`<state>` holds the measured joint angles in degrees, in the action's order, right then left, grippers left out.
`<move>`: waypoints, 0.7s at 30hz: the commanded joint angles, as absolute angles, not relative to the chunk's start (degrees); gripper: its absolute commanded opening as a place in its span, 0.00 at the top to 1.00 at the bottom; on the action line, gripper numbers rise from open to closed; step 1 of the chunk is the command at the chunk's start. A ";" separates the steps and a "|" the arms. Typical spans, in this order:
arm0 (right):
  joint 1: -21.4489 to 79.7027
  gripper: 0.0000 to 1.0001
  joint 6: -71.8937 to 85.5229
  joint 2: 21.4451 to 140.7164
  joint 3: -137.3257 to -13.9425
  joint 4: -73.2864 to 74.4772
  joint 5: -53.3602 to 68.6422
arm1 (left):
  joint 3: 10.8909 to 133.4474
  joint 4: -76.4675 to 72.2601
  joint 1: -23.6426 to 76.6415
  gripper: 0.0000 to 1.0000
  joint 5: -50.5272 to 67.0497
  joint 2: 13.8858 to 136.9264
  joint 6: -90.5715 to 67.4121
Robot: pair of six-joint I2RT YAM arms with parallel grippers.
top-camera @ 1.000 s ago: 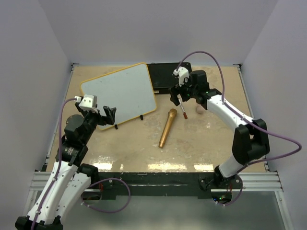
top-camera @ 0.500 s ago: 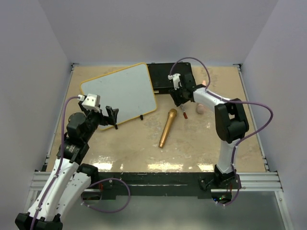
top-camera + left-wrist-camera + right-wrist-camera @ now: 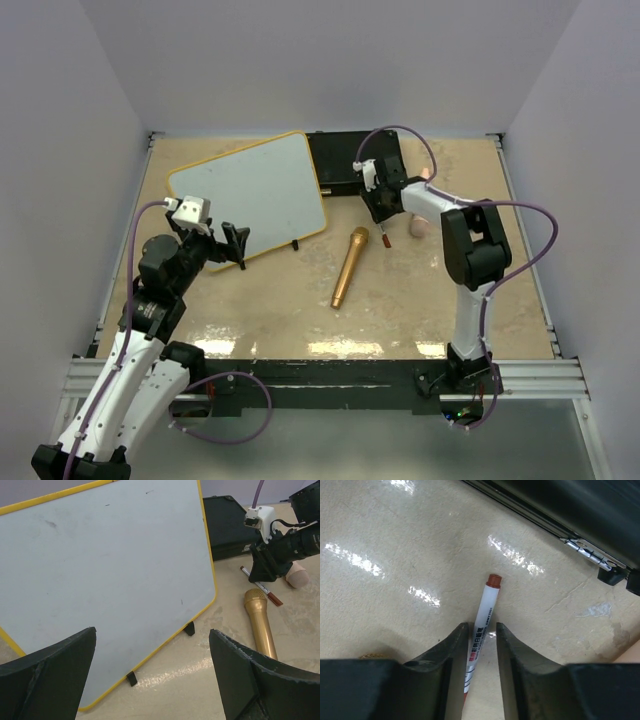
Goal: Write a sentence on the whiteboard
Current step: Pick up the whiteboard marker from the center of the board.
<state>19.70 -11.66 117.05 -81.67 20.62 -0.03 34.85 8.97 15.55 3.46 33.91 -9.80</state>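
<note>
Between right hand (image 3: 482, 632) fingers, marker (image 3: 486, 602) tail hidden

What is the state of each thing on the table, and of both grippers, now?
whiteboard: blank, propped on small black feet.
marker: lying flat, not lifted.
microphone: lying flat, untouched.
black case: closed.
left gripper: open, empty.
right gripper: lowered, fingers close on both sides of the marker; grip uncertain.
</note>
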 commanded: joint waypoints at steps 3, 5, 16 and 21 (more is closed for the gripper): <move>18.11 0.78 -11.87 118.21 -83.58 22.50 2.37 | 34.63 4.05 15.82 0.00 11.66 33.66 -9.40; 17.67 0.82 -11.69 117.69 -83.32 22.94 4.30 | 34.28 2.04 15.82 0.01 14.84 34.19 -11.67; 11.08 0.91 -6.51 103.37 -76.74 16.62 22.22 | 31.20 -13.59 26.00 0.20 23.91 44.20 -33.39; 8.53 0.91 -1.33 97.22 -73.48 11.62 32.31 | 35.67 -17.75 40.59 0.21 11.45 57.00 -36.30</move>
